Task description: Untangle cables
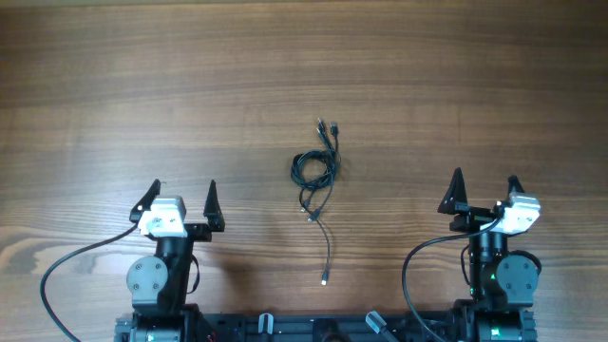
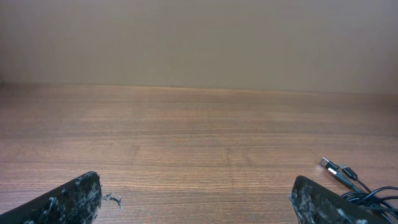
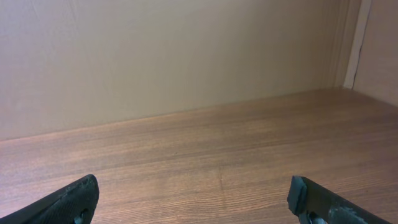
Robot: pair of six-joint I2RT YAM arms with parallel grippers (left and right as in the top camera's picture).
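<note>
The cables (image 1: 316, 171) lie as a small tangle of thin black wires at the table's middle, with plug ends toward the far side and one loose end trailing toward the near edge. Their plug ends and part of a loop (image 2: 348, 177) show at the lower right of the left wrist view. My left gripper (image 1: 180, 199) stands open to the left of the bundle, well apart from it. My right gripper (image 1: 484, 191) stands open to the right, also apart. Nothing sits between either pair of fingers. In the right wrist view my right gripper (image 3: 194, 198) faces bare wood, with the cables out of view.
The wooden table (image 1: 142, 76) stretches wide around the bundle. Thicker black cords (image 1: 71, 261) run from the arm bases near the front edge. A plain beige wall (image 3: 174, 56) rises behind the table's far edge.
</note>
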